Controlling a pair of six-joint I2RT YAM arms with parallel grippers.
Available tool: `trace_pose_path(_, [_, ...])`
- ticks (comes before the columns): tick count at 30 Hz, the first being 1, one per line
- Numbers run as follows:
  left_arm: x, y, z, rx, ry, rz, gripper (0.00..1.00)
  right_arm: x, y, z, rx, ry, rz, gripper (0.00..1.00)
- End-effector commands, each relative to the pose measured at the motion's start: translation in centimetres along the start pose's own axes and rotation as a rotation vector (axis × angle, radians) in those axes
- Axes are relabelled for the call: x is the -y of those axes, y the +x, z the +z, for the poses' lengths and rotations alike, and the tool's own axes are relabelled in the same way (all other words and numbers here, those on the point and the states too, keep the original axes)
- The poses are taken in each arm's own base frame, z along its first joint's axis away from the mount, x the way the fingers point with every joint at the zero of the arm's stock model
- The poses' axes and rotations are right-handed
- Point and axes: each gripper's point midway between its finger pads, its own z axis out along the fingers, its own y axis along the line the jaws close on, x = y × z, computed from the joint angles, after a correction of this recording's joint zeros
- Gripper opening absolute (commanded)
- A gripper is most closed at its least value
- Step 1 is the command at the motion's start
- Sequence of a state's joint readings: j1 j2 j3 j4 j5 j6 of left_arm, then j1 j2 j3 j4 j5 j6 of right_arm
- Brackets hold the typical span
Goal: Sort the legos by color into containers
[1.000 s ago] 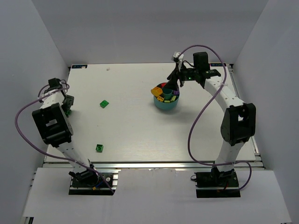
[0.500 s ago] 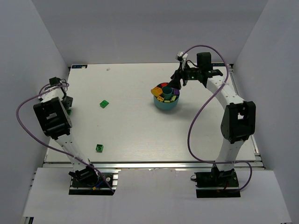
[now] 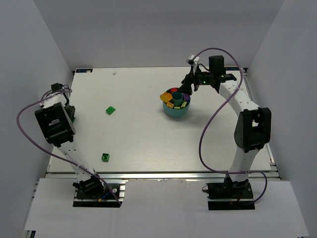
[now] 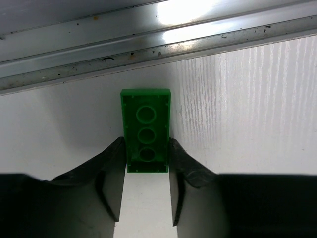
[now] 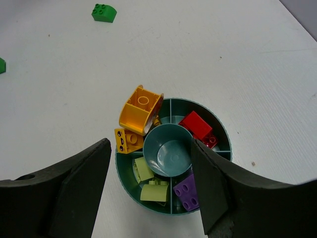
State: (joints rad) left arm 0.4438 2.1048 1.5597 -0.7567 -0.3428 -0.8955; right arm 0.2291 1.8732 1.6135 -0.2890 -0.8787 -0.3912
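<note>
Readable text: none in any view.
Yellow-orange brick (image 5: 128, 140): small black printed marks on its side face. They do not read as letters or digits.
Green brick (image 4: 145, 130): its hollow underside faces the left wrist camera. No lettering is legible on it.
Dark strip (image 3: 83, 70): lies at the far left corner of the worktop (image 3: 143, 134). It may be a label, but it is too small to read.
Brands, numbers, signs: none can be made out on arms, dish or walls.
</note>
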Motion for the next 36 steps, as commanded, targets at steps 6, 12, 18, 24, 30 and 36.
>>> trace_pose_path(6, [1.2,-0.2,-2.3,-0.020,0.158,-0.037,0.12,-0.5,-1.9,-1.1,0.020,0.014,-0.026,0.70])
trace_pose_path(12, [4.8,3.2,-10.2,-0.015,0.520,0.087,0.00,-0.9,-2.8,-0.9,0.014,0.018,0.060,0.62])
trace_pose_path(18, [6.7,10.3,-20.8,-0.006,0.978,0.317,0.00,-3.9,-4.3,0.4,0.002,-0.059,0.258,0.57])
trace_pose_path(24, [5.0,18.2,-27.7,-0.039,1.360,0.549,0.00,-5.6,-5.4,2.4,-0.044,-0.060,0.500,0.52])
trace_pose_path(30, [2.4,24.8,-34.8,0.099,1.678,0.799,0.00,-9.1,-6.7,4.2,-0.093,-0.142,0.544,0.54])
trace_pose_path(36, [2.5,27.5,-35.4,0.161,1.679,0.927,0.00,-13.3,-6.9,5.7,-0.140,-0.217,0.555,0.58])
